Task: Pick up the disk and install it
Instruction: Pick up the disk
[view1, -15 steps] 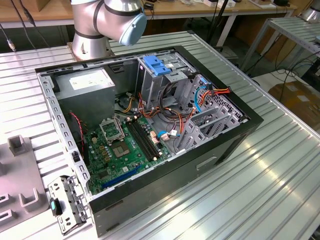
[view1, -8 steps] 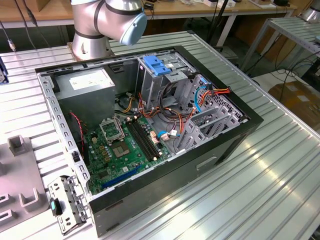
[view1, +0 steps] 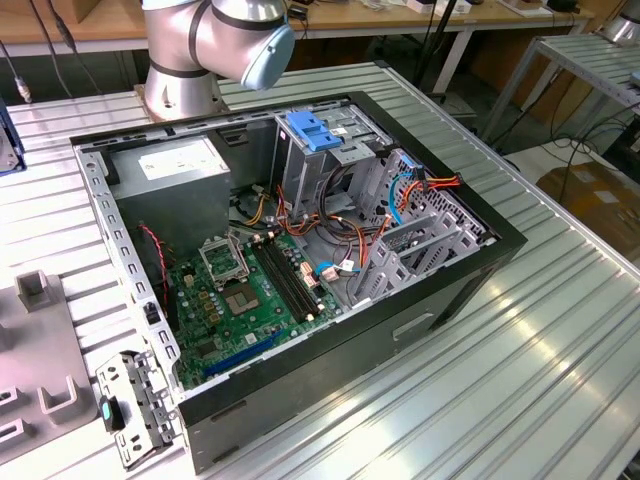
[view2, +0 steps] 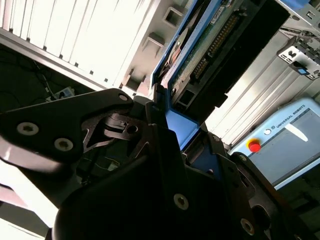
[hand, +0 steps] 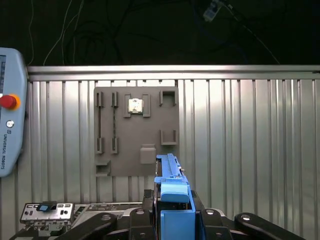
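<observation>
The disk (hand: 172, 182) is off the table and in the gripper (hand: 172, 212), held on edge. In the first wrist view its blue side rail stands up between the black fingers (hand: 199, 206), which are clamped on it from both sides. In the second wrist view the same disk (view2: 202, 52) shows its circuit-board face and a row of connector pins.

So the pick-up looks done and the install does not. Below the disk lie a grey fixture plate (hand: 135, 132) and the ribbed metal table (hand: 250, 140), not the computer case (view1: 480, 250). The case's drive cage (view1: 330, 170), under its blue latch plate (view1: 315, 132), has no such disk seated in it that I can see.

The fingertips are buried behind the gripper body and the rail, so exactly where they bite is unclear. The label side is turned away. The arm (view1: 215, 40) is cut off at the top edge of the exterior view, so I cannot tell how near the case the disk hangs.
</observation>
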